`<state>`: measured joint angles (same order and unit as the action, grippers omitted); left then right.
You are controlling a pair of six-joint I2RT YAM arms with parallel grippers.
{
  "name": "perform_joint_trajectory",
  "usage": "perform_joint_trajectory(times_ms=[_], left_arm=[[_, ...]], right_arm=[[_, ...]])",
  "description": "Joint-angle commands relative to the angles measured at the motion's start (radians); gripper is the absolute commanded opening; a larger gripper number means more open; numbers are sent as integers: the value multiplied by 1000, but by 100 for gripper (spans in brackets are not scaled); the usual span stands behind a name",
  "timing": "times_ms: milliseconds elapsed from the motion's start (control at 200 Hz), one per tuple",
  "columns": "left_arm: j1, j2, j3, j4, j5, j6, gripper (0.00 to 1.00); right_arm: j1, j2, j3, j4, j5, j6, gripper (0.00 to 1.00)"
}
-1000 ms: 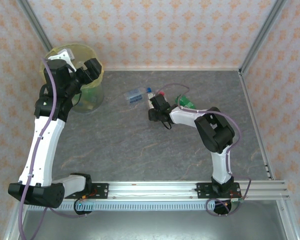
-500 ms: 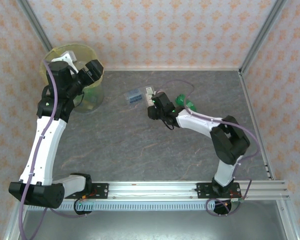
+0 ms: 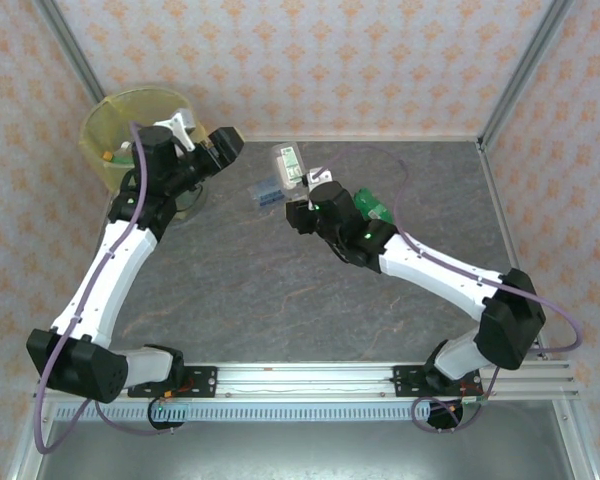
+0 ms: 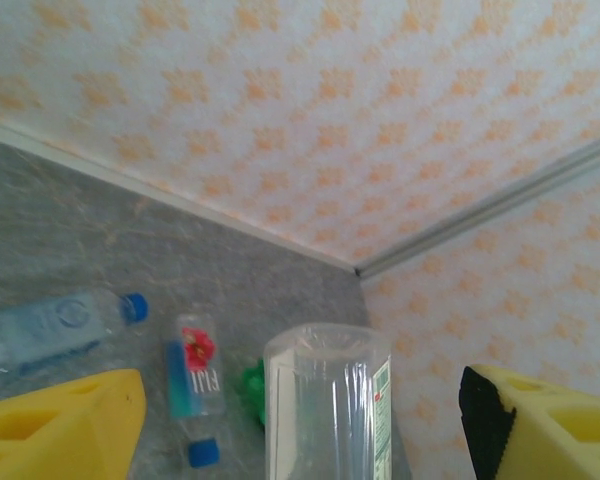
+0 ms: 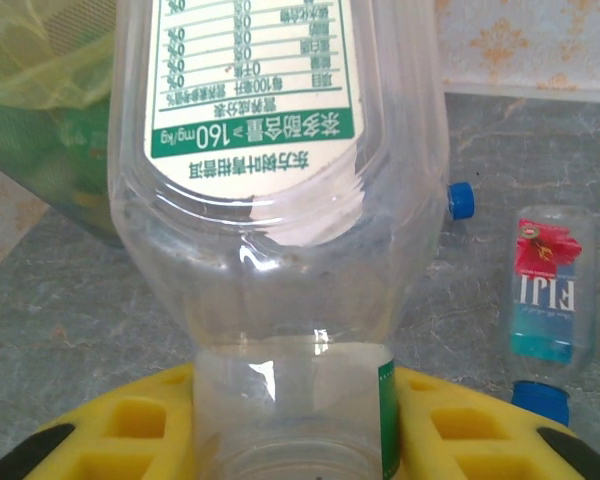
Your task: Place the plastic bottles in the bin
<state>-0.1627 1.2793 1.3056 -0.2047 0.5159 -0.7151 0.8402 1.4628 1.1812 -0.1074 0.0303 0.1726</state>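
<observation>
A clear bottle with a green-and-white label is clamped in the right gripper. The jaws are squeezed onto its narrower end, and it's held up off the table, roughly upright. In the right wrist view the label print is seen upside down, and the yellow fingers are pressed against both sides of the bottle. The left gripper is spread wide with nothing gripped, just to the right of the bin and pointed toward the held bottle. That bottle is framed between the yellow fingers in the left wrist view, though from overhead the two are clearly apart. The bin, lined with a yellow bag, is found at the far-left corner of the table, well apart from the held bottle. A blue-capped bottle is left lying on its side near the right gripper, and a Fiji bottle with a blue cap is lying beside it. A green bottle is partly hidden behind the right arm.
</observation>
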Motion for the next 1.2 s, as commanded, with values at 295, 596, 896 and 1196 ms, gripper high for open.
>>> perform_joint_trajectory(times_ms=[295, 596, 896, 1196], left_arm=[[-58, 92, 21, 52, 226, 24, 81], [-80, 115, 21, 93, 307, 14, 81], [-80, 130, 23, 114, 381, 11, 73], [-81, 134, 41, 99, 379, 30, 51]], right_arm=[[35, -75, -25, 47, -31, -73, 36], [51, -94, -31, 68, -76, -96, 36], [53, -104, -37, 74, -98, -96, 36], [56, -106, -41, 68, -98, -90, 40]])
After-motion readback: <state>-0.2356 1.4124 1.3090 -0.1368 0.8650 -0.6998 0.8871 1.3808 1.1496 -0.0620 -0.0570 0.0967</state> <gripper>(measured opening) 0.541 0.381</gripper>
